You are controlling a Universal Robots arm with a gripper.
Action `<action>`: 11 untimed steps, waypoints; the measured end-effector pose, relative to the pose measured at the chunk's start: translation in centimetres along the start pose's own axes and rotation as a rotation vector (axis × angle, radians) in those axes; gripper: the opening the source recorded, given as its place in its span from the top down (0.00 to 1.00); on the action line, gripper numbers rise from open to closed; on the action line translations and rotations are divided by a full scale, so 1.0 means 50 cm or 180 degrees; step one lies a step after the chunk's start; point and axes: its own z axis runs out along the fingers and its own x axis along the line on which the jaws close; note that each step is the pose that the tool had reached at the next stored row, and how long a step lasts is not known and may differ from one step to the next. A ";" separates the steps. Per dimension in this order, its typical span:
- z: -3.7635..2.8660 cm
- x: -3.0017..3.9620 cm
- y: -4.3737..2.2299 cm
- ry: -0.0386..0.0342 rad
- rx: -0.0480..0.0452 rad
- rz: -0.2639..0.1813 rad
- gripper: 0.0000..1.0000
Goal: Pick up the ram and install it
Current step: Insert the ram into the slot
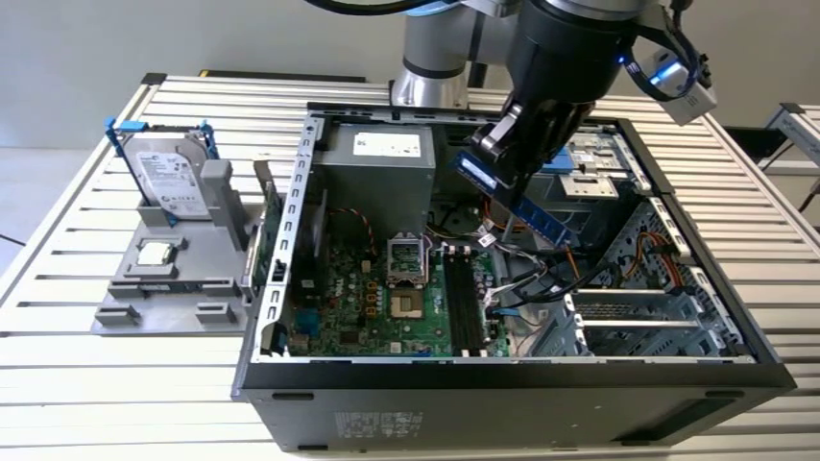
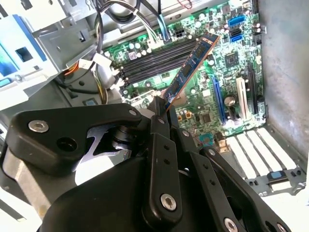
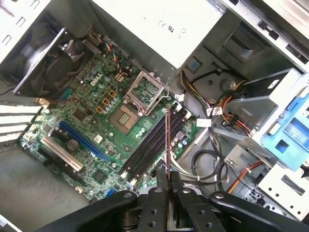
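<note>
Exterior view: the claw [image 1: 497,171] pinches the ram [image 1: 539,213] near its middle, and the stick hangs in the air inside the open case [image 1: 305,192], slanting down away from the slots [image 1: 464,309] without touching them.

As I judge it, the slant is the main worry. If the stick meets a slot at this angle, one corner would land first and the contact edge could jam or scrape instead of seating. It is held only near its middle, so a hard push might swing it in the pinch or let it slip. The cables [image 1: 539,280] just beside the slots could snag a free end. A notch turned the wrong way would also block it, and I cannot tell the notch's side from here.

The arm reaches in from above the case's back, its wrist set so the claw points almost straight down toward the board [image 1: 372,298]. In the first wrist view the ram [image 3: 167,140] appears edge-on, running at an angle to the slots [image 3: 149,145], with the fingers [image 3: 176,186] pressed on it near its middle.
</note>
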 end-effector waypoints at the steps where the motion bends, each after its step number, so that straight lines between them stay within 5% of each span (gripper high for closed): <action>1: 0.000 0.000 0.000 -0.0003 0.0000 0.0025 1.00; 11: 0.000 0.000 0.000 -0.0034 -0.0001 0.0257 1.00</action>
